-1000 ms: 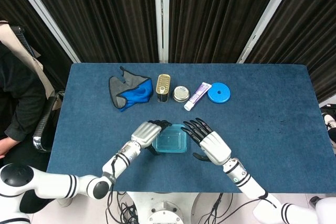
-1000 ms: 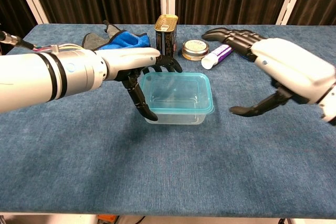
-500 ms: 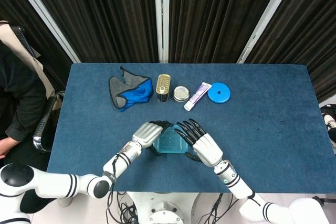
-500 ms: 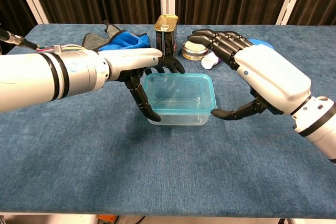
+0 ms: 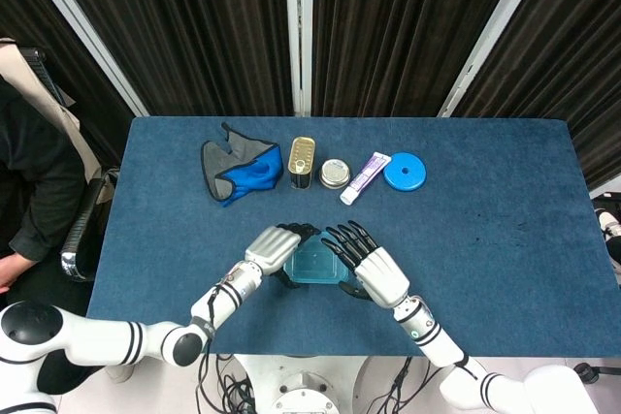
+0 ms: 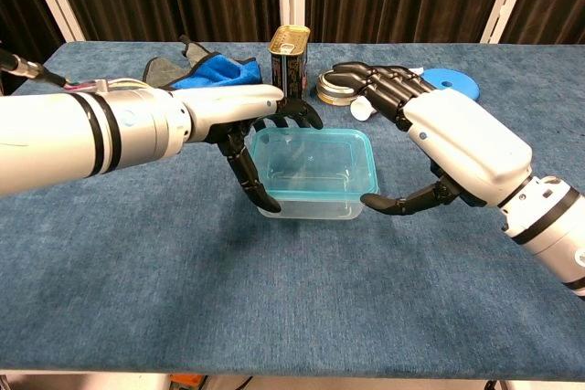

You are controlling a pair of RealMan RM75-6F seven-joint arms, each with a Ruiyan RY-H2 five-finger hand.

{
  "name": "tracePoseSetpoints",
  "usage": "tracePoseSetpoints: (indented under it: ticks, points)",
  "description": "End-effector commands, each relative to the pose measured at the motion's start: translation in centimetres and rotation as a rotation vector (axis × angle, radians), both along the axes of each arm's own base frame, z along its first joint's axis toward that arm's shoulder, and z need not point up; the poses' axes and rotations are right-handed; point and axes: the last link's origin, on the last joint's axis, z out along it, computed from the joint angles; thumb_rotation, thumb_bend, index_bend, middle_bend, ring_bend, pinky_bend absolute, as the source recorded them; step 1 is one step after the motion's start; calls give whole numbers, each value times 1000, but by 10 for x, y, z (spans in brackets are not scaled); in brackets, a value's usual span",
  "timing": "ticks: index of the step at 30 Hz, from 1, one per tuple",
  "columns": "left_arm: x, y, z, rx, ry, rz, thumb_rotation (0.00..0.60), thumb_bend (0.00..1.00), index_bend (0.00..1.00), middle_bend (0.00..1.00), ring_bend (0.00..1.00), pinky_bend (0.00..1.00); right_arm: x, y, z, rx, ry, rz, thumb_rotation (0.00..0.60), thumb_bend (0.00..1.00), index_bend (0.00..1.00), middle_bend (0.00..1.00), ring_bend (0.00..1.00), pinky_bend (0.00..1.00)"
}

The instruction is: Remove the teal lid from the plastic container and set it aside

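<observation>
The plastic container (image 6: pixel 311 173), teal lid (image 6: pixel 313 162) on, sits near the bench's (image 6: pixel 274 299) front edge. The left hand (image 6: pixel 239 121) grips its left side; the right hand (image 6: pixel 448 148), fingers spread, holds nothing, thumb touching the right edge. Behind stand a tin can (image 6: pixel 288 52), a small round tin (image 6: pixel 339 86), a tube (image 5: pixel 364 177), a blue disc (image 5: pixel 405 174) and a blue-grey cloth (image 5: pixel 238 170).

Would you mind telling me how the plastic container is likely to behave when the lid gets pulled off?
The container looks thin-walled, clear and apparently empty, so probably light: it may lift or slide along with the teal lid unless held down. The left hand brackets its left end, which should help. Its smooth walls could slip between the fingers.
</observation>
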Motion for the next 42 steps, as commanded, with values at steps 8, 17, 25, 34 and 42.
tracePoseSetpoints:
  ticks: [8,17,25,34,42]
  points:
    - [0,0,-1,-1,-1,0,600,0,158,240,237,263,-9,1,4,7,-6,-33,600,54,0,0,0,0]
    - [-1,1,-1,-1,2,3,600,0,154,237,237,263,-3,-5,1,6,-7,-21,600,54,0,0,0,0]
    - [-1,1,-2,1,7,-4,600,0,149,236,237,263,0,-7,4,-5,-30,-11,600,60,0,0,0,0]
    - [-2,1,-2,5,6,-5,600,0,148,235,237,262,4,-7,5,-15,-52,3,600,90,0,0,0,0]
    - [-2,0,-1,4,7,-8,600,0,143,232,236,261,5,-7,5,-19,-73,16,600,210,0,0,0,0]
